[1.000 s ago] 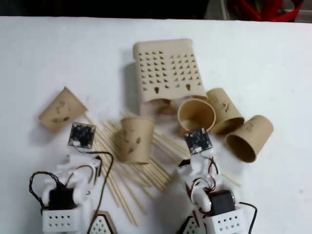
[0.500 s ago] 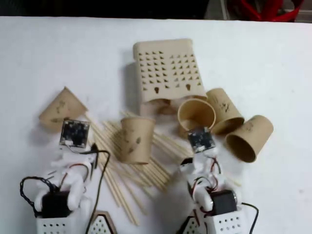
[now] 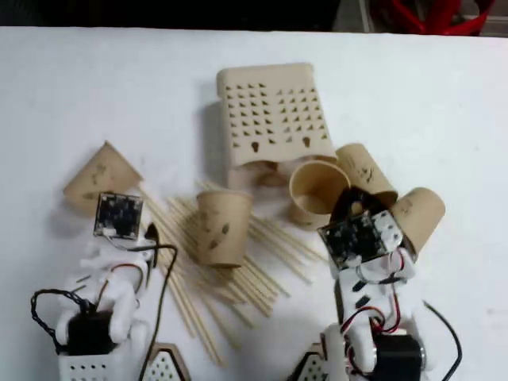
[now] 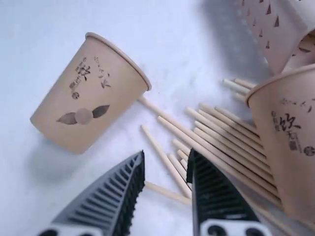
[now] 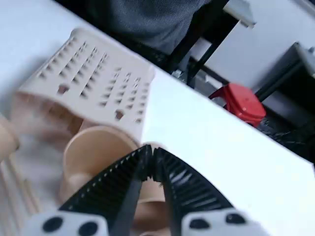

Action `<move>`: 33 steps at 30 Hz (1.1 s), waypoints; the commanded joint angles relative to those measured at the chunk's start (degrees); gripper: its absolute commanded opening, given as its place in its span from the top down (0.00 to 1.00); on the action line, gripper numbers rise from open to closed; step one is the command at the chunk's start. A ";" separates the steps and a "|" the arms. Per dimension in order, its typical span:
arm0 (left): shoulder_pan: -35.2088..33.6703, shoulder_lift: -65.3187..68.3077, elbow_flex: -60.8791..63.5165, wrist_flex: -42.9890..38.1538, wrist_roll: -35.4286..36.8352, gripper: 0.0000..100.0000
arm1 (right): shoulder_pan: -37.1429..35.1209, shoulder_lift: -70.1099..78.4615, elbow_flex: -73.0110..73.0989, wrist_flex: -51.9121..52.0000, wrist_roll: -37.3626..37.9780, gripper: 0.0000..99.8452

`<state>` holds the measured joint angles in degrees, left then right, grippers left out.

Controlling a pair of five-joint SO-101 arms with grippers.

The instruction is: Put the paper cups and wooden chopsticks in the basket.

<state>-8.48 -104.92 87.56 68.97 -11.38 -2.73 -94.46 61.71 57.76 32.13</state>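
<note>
The beige perforated basket [image 3: 270,119] lies on its side at the table's middle back, also seen in the right wrist view [image 5: 83,83]. One paper cup [image 3: 99,181] lies at the left [image 4: 88,93]. Another cup [image 3: 221,226] stands among the scattered wooden chopsticks [image 3: 238,270]. Three more cups [image 3: 319,189] [image 3: 367,176] [image 3: 414,216] cluster right of the basket's mouth. My left gripper [image 4: 166,160] is open a little above chopsticks [image 4: 206,132], just short of the left cup. My right gripper [image 5: 150,153] is shut and holds nothing, raised over the right cluster near an open-mouthed cup [image 5: 96,152].
The left arm [image 3: 107,278] and right arm [image 3: 369,302] stand at the table's front edge. White tabletop [image 3: 444,103] lies open to the right and behind the basket. A red object [image 5: 241,103] and dark furniture sit beyond the far edge.
My right arm has lifted and swung right, toward the cups right of the basket. My left arm shifted slightly left toward the lying cup. Cups have not moved, but some chopsticks have shifted.
</note>
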 commanded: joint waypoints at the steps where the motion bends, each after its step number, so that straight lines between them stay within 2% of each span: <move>1: -0.48 0.48 0.00 -2.55 -0.53 0.85 | 0.66 17.54 -12.66 -2.68 0.35 0.98; 8: -0.48 0.48 0.00 -2.55 -0.53 0.84 | 0.40 52.79 -39.65 2.95 0.26 0.97; 13: -0.48 0.48 0.09 -2.55 -0.53 0.84 | -4.88 71.87 -55.65 12.70 0.26 0.86; 16: -0.48 0.48 0.26 -2.55 -0.53 0.84 | -9.19 80.75 -62.33 16.66 0.70 0.83; 20: -0.48 0.48 2.11 -4.57 -0.62 0.84 | -13.76 90.07 -66.90 17.80 1.32 0.79; 25: -0.48 0.48 2.46 -4.92 -0.62 0.84 | -18.07 97.36 -67.43 17.80 9.41 0.71; 33: -0.48 0.48 2.55 -4.92 -0.62 0.84 | -20.70 102.73 -67.34 16.31 10.02 0.70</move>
<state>-8.48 -104.92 90.46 65.36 -11.38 -22.51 8.22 -2.90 75.08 41.54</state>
